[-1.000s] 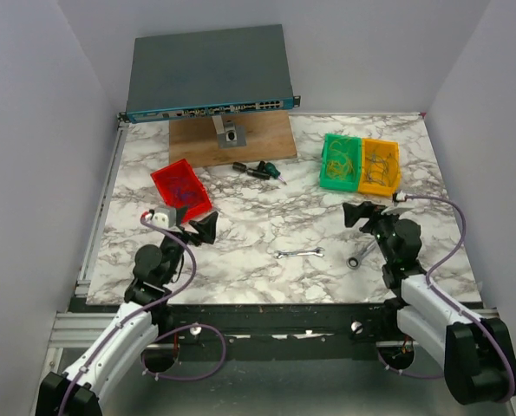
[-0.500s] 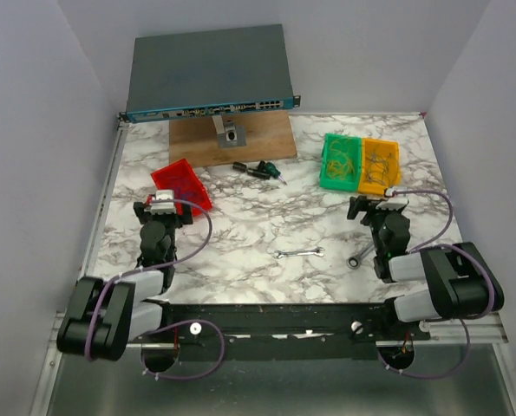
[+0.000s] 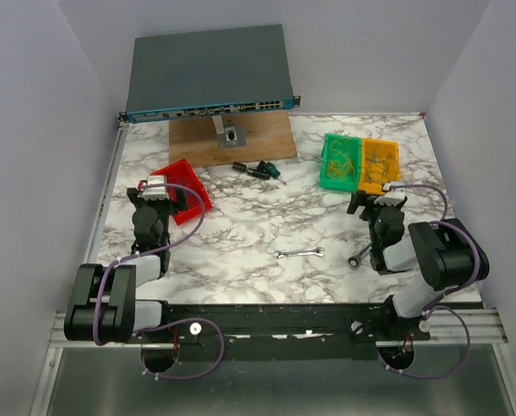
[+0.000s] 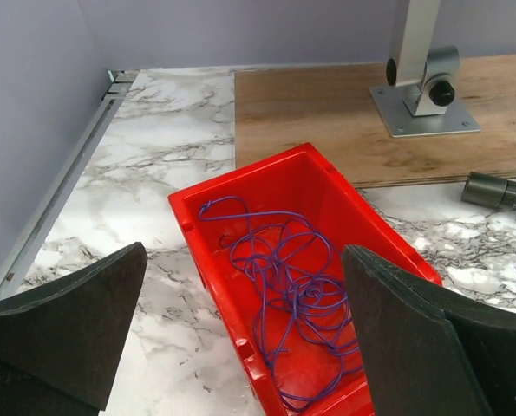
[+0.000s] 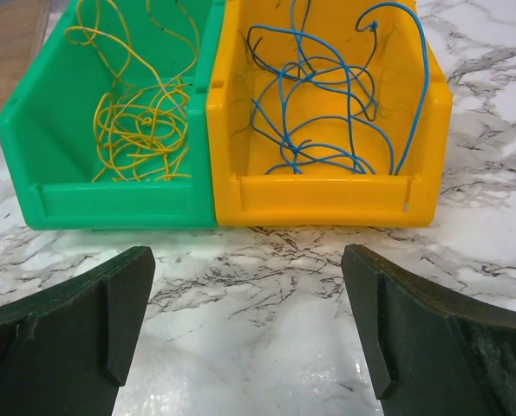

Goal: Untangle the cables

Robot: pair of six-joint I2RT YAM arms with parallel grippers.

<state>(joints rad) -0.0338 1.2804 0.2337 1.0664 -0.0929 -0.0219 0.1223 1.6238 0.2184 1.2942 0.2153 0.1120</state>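
The cables lie in three bins. A tangle of thin blue-purple cables (image 4: 285, 269) fills the red bin (image 4: 266, 165), which sits at the table's left (image 3: 197, 179). Thin yellow wires (image 5: 140, 121) lie in the green bin (image 5: 110, 204), and blue wires (image 5: 318, 95) in the yellow bin (image 5: 327, 195) beside it. My left gripper (image 4: 244, 286) (image 3: 156, 196) hangs open over the near end of the red bin, holding nothing. On the right, my right gripper (image 5: 247, 286) (image 3: 375, 202) stands open above bare marble, just short of the green and yellow bins.
Two silver wrenches (image 3: 299, 253) (image 3: 359, 256) lie on the marble near the front. A wooden board (image 3: 240, 143) with a metal stand (image 4: 418, 82) sits at the back. Behind the board is a network switch (image 3: 210, 74). A black and green tool (image 3: 259, 170) lies by the board.
Both arms have folded back at the elbows. The left gripper swung left and away, up to the red bin. The right gripper edged towards the two bins. Both stayed open.
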